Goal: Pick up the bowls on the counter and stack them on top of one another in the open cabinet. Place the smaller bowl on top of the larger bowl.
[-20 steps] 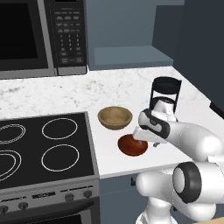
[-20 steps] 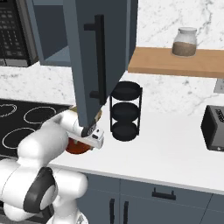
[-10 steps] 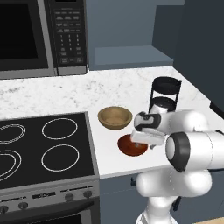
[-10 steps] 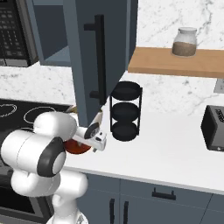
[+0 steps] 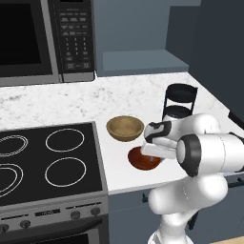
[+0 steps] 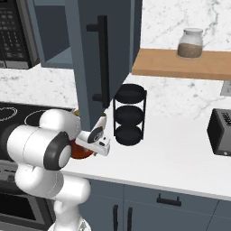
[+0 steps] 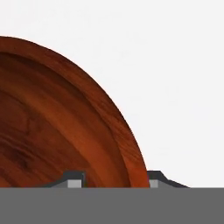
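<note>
Dark red-brown smaller bowl [image 7: 57,127] sits near the table [image 5: 200,102] front edge. The pincer [image 7: 114,179] straddles its rim, one fingertip [image 7: 73,178] inside, one outside. Whether the narrowed jaws grip the rim cannot be told.

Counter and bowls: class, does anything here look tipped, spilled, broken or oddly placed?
Nothing stands out. The tan bowl and the red-brown bowl both sit upright on the white counter, close together, with no spill or damage visible. The hand straddles the red-brown bowl's rim, one finger inside and one outside.
</note>
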Controlling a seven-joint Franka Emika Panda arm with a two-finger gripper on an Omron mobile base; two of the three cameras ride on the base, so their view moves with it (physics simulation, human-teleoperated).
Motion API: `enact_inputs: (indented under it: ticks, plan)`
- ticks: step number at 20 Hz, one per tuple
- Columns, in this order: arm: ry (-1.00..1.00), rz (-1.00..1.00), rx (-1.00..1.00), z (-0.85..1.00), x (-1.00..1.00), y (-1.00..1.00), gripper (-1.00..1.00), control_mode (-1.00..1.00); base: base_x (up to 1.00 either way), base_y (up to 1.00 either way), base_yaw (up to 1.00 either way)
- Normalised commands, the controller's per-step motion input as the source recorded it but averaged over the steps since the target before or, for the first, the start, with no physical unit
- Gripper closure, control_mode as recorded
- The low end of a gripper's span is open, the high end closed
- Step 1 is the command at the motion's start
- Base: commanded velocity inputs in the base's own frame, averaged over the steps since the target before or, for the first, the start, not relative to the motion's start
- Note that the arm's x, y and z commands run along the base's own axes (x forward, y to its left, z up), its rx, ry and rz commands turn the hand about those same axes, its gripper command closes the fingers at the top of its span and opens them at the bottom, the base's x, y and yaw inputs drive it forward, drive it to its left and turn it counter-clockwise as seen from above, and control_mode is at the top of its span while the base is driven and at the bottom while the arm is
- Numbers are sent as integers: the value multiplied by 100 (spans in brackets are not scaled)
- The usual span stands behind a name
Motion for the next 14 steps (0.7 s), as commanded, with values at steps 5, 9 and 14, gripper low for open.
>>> enact_inputs:
  ticks: [5,9,14]
  plan:
    - [0,-4,0,0,-1,11,100,-100,0,0,0]
    - [-6,-15,0,16,-26,38,100,-100,0,0,0]
    - [-5,-20,0,39,-14,61,100,-100,0,0,0]
